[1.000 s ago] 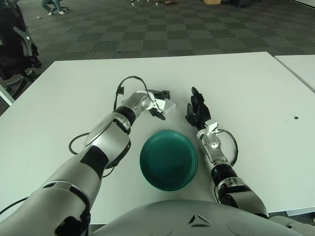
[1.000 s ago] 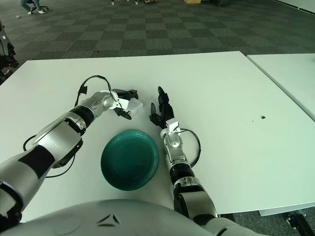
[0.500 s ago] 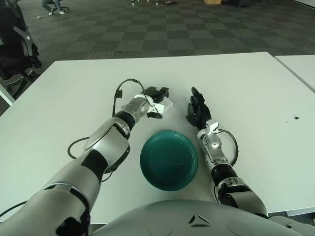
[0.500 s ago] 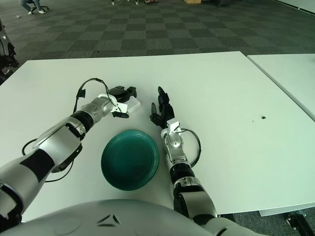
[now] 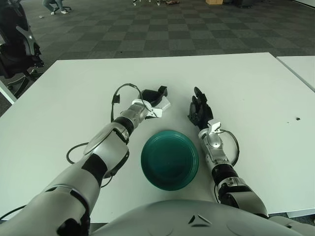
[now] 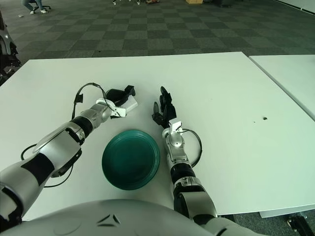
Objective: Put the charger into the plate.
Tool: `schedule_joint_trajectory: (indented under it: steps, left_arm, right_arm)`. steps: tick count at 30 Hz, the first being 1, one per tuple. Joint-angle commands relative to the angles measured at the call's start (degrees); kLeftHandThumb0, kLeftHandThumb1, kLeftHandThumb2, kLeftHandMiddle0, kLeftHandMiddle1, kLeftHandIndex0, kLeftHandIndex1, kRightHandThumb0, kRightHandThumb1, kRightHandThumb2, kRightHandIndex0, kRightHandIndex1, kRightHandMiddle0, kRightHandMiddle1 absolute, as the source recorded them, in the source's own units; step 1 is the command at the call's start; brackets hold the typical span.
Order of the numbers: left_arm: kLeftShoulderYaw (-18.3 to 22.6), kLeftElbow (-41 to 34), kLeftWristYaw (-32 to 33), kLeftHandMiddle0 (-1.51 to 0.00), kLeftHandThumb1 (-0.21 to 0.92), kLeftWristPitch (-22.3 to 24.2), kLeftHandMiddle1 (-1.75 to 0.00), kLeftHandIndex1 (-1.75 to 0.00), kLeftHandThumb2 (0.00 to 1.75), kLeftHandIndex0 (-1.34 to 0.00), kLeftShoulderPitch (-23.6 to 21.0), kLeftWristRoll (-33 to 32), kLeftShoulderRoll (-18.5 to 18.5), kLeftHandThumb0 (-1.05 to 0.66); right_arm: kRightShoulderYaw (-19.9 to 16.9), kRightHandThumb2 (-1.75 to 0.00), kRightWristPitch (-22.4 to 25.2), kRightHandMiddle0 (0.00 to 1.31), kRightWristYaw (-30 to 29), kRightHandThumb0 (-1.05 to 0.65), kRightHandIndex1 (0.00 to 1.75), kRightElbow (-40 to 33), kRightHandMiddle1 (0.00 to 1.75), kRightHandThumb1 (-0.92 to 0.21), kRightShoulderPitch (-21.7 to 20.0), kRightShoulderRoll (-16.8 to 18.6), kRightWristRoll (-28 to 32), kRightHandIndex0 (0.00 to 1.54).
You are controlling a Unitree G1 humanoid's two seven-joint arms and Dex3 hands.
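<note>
The white charger (image 5: 166,103) lies on the white table (image 5: 78,93), a little beyond the plate's far left. My left hand (image 5: 153,95) reaches in from the left, its black fingers curled over and around the charger. The teal plate (image 5: 170,160) sits near me at the table's middle, with nothing in it. My right hand (image 5: 199,109) shows just past the plate's far right rim, fingers spread and holding nothing.
A black cable (image 5: 118,93) loops off my left wrist, and another loops by my right forearm (image 5: 231,142). A small dark speck (image 5: 297,118) marks the table at the right. A second table (image 5: 300,64) stands beyond the right edge, and a dark chair (image 5: 17,46) at the far left.
My left hand has moved slightly left with the charger, away from the plate. The right hand has hardly moved.
</note>
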Motion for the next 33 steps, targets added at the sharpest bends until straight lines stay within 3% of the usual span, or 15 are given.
schedule_joint_trajectory:
  steps: [1,8,19,23,26,33]
  left_arm:
    - [-2.2,2.23,1.49,-1.18,0.22,-0.09,-1.75,-1.75,1.43,-0.69,3.69,3.04,0.71,-0.51]
    - [-3.02,1.57,4.64,-1.19,0.23,-1.43,-1.75,-1.75,1.42,-0.67,2.33,3.58,1.2,-0.5]
    - [-1.51,-3.36,10.84,-1.22,0.23,-9.64,-1.75,-1.75,1.42,-0.68,-0.79,3.38,6.06,-0.5]
    - [0.29,-11.97,15.3,-1.24,0.22,-15.85,-1.75,-1.75,1.43,-0.69,-0.44,3.16,10.76,-0.51]
    - [1.25,-16.22,15.73,-1.24,0.21,-17.31,-1.75,-1.75,1.44,-0.69,0.32,3.03,12.3,-0.51]
    - [6.77,-37.44,17.12,-1.19,0.21,-20.97,-1.75,-1.75,1.44,-0.69,5.84,3.03,19.22,-0.51]
  right_arm:
    - [-2.31,-0.79,8.44,0.0,-0.51,-0.7,0.02,8.95,0.27,-0.92,12.99,0.4,2.59,0.11]
    - [-2.21,-0.79,8.2,0.0,-0.44,-0.69,0.01,8.77,0.26,-0.92,13.09,0.27,2.63,0.1]
    - [-1.66,-0.79,9.03,0.0,-2.24,-0.69,0.0,8.59,0.3,-0.92,12.99,0.27,1.61,0.1]
    - [-1.03,-0.78,8.99,0.0,-2.42,-0.7,0.0,8.31,0.3,-0.92,13.17,0.1,1.03,0.09]
    - [-0.84,-0.79,9.0,0.0,-2.45,-0.7,0.0,8.22,0.29,-0.92,13.25,0.04,0.98,0.08]
    - [-0.52,-0.8,9.17,0.0,-2.36,-0.7,0.0,8.38,0.26,-0.92,13.2,-0.06,0.88,0.07]
